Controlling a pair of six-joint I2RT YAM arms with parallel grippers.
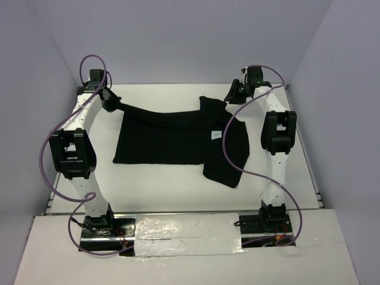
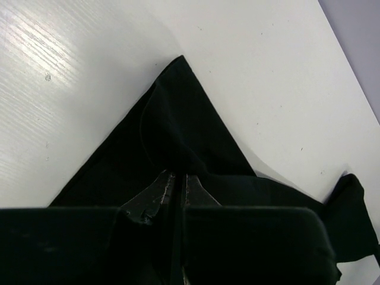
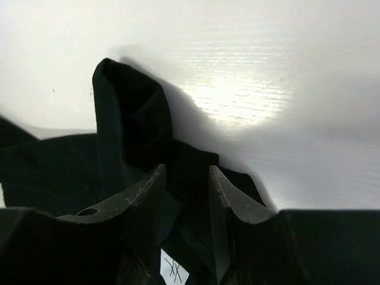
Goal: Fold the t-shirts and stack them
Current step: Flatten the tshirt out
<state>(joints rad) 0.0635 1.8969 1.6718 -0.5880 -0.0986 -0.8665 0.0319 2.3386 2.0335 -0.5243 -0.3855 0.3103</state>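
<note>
Top external view: black t-shirt (image 1: 172, 139) spread on the table (image 1: 160, 184), left gripper (image 1: 110, 98) pinching its far-left corner, right gripper (image 1: 235, 91) parted, holding nothing — a one-sided pull could drag and bunch it.

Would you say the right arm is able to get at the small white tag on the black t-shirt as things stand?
Probably yes: the white tag lies uncovered on top of the black t-shirt, close to the open right fingers; only the arm's own purple cable hangs beside it.
</note>
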